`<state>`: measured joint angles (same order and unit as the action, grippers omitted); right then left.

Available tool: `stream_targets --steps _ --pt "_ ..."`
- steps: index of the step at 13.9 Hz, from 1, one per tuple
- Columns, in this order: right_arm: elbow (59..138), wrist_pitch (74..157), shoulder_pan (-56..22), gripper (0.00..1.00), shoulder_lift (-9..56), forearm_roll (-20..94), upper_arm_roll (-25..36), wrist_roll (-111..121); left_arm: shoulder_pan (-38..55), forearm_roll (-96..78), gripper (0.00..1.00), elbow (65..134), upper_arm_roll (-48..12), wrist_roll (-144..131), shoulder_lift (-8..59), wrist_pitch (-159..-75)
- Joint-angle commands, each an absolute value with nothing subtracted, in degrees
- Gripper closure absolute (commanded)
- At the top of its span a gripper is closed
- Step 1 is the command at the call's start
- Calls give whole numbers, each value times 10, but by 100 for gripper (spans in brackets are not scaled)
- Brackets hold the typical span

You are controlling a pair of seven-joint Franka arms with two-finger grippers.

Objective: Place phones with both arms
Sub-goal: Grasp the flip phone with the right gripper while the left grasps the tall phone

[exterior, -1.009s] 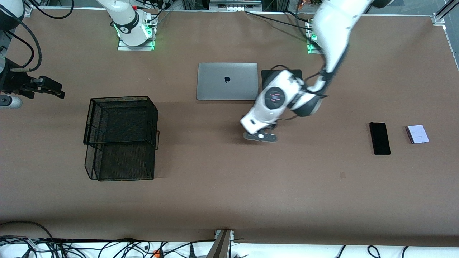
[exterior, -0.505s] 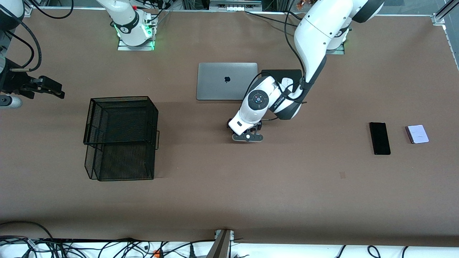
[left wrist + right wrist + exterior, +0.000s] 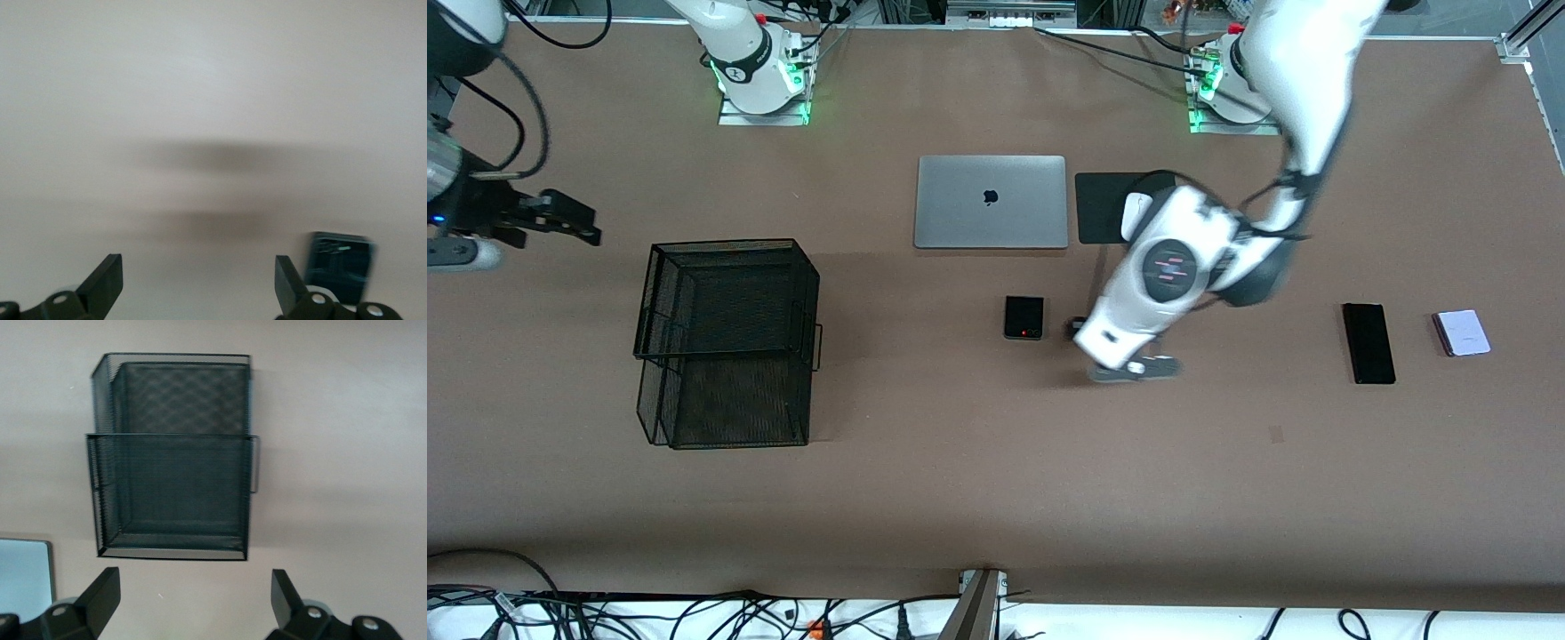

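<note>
The small black flip phone (image 3: pixel 1023 317) lies flat on the table, nearer the front camera than the laptop; it also shows in the left wrist view (image 3: pixel 339 263). My left gripper (image 3: pixel 1134 367) is open and empty just beside it, toward the left arm's end; its fingers (image 3: pixel 107 283) stand wide apart over bare table. The long black slab (image 3: pixel 1368 342) and the pale lavender phone (image 3: pixel 1462 333) lie side by side near the left arm's end. My right gripper (image 3: pixel 574 222) is open and empty in the air at the right arm's end of the table, its fingers (image 3: pixel 103 590) spread.
A black wire mesh basket (image 3: pixel 725 342) stands near the right arm's end; it also shows in the right wrist view (image 3: pixel 173 453). A shut silver laptop (image 3: pixel 991 202) lies mid-table, with a black mouse pad (image 3: pixel 1103 218) and white mouse (image 3: pixel 1134 212) beside it.
The left gripper let go of the flip phone, leaving it on the table, and moved off toward the left arm's end. The right gripper shifted slightly.
</note>
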<state>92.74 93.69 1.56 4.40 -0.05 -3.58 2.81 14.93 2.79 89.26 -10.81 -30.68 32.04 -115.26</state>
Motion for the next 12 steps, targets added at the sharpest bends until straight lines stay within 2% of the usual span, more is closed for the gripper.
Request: stream_targets --steps 1,4,7,10,12 --pt "928 967 -64 0 73 2 -38 -40 67 92 0 910 -118 -201 276 -1086" --pt "919 1012 -176 0 119 7 -38 -203 -27 127 0 918 -113 -94 273 -1075" --pt "841 1067 -309 0 224 0 -37 -340 -102 145 0 926 -112 -44 307 -1101" --pt "725 1093 -394 0 350 -11 -35 -480 -166 183 0 991 -113 -11 309 -1190" --pt "695 1142 -432 0 408 -23 -33 -539 -206 182 0 1049 -117 39 313 -1298"
